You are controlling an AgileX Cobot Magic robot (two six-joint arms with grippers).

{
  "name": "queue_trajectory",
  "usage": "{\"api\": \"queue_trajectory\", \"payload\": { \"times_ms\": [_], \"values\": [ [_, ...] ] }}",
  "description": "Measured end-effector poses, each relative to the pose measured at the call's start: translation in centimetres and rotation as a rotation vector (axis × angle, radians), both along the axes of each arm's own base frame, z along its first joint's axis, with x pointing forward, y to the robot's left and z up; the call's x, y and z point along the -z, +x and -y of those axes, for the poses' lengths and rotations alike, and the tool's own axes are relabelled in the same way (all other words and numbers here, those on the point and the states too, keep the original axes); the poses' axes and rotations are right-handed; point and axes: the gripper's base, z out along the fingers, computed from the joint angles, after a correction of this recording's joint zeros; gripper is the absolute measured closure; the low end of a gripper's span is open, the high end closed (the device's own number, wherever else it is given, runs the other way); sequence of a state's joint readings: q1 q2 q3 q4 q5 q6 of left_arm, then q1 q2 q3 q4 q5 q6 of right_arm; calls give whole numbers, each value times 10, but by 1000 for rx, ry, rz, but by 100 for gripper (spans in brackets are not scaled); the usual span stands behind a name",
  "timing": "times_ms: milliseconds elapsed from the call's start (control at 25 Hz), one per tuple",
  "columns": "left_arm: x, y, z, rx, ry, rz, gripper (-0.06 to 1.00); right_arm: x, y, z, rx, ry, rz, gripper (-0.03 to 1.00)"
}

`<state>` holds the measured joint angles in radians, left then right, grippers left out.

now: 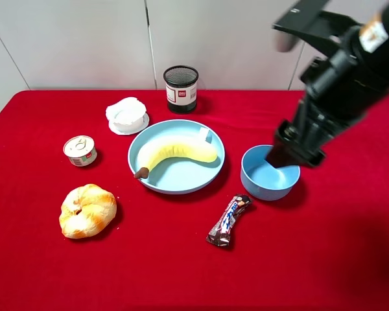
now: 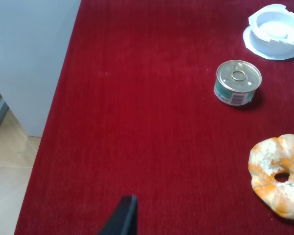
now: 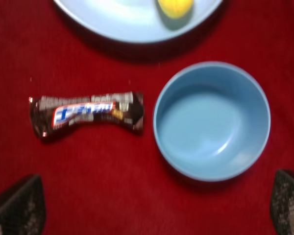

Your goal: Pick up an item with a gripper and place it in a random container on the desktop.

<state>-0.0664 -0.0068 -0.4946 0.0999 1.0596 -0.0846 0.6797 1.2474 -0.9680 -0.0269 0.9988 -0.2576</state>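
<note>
Red cloth covers the surface (image 1: 181,272). At its centre sits the wide light-blue plate (image 1: 211,170), and the yellow banana (image 1: 178,153) lies curved inside it, its brown stem tip resting on the plate's rim at about 8 o'clock and its other end toward 2 o'clock beside a small white tag.

Seen from the plate, a black mesh cup (image 1: 181,89) stands at 12 o'clock near the back wall. A white lidded tub (image 1: 127,115) sits at 10 o'clock, just beside the rim. A small tin can (image 1: 80,150) is at 9 o'clock, well apart. A croissant (image 1: 87,210) lies at 8 o'clock. A chocolate bar (image 1: 229,220) lies at 5 o'clock, near the plate. A light-blue bowl (image 1: 262,182) stands at 3 o'clock, close to the plate but apart from it.

Above that bowl hangs the right tool (image 1: 286,154), off the surface, its fingers (image 3: 17,205) spread wide with nothing between them; in its wrist view they frame the bowl and bar from either side.

Only one dark finger tip (image 2: 121,218) of the left tool shows in its wrist view, over bare cloth near the surface's edge, so whether it is spread or pressed together cannot be told.
</note>
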Motion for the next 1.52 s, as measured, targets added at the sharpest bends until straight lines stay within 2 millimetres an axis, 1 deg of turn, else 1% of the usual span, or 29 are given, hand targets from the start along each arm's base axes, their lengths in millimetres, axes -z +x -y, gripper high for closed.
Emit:
{"api": "queue_trajectory", "payload": {
  "times_ms": [480, 760, 1000, 1160, 1280, 1520],
  "values": [
    [0, 0, 0, 0, 0, 0, -4, 2, -60, 49, 89, 94, 57, 27],
    [0, 0, 0, 0, 0, 0, -4, 2, -96, 78, 118, 195, 146, 27],
    [0, 0, 0, 0, 0, 0, -4, -2, -122, 99, 140, 279, 216, 27],
    [0, 0, 0, 0, 0, 0, -4, -5, -132, 107, 159, 325, 247, 27],
    [0, 0, 0, 0, 0, 0, -4, -7, -135, 113, 190, 343, 278, 27],
    [0, 0, 0, 0, 0, 0, -4, -11, -142, 128, 379, 372, 383, 27]
  ]
}}
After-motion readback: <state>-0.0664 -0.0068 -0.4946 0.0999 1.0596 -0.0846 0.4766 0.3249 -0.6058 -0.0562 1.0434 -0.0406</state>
